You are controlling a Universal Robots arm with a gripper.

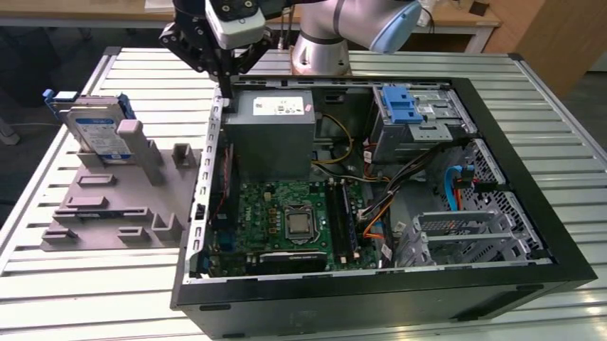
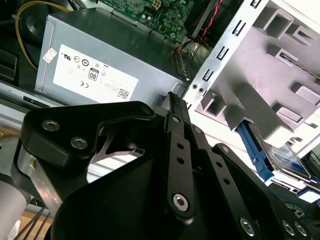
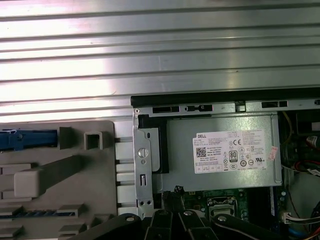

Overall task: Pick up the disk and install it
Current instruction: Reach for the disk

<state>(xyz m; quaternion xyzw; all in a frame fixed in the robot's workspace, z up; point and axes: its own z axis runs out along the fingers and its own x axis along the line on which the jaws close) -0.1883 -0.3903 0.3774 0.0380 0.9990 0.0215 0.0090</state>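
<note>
A black gripper point(image 1: 227, 89) hangs over the eleven o'clock corner of an open computer case point(image 1: 379, 302), its jaws together and holding nothing. In the exterior view the disk point(image 1: 98, 133) stands on edge in a grey holder point(image 1: 124, 206), at nine o'clock from the case and well apart from the gripper. The disk is likely rigid, fairly heavy and sensitive to shock, so its blue bracket edges seem the safest hold. The case contains a grey power supply point(image 1: 275, 138), a green motherboard point(image 1: 284, 213), cables, and a blue-latched drive cage point(image 1: 417, 117) at two o'clock.
</note>
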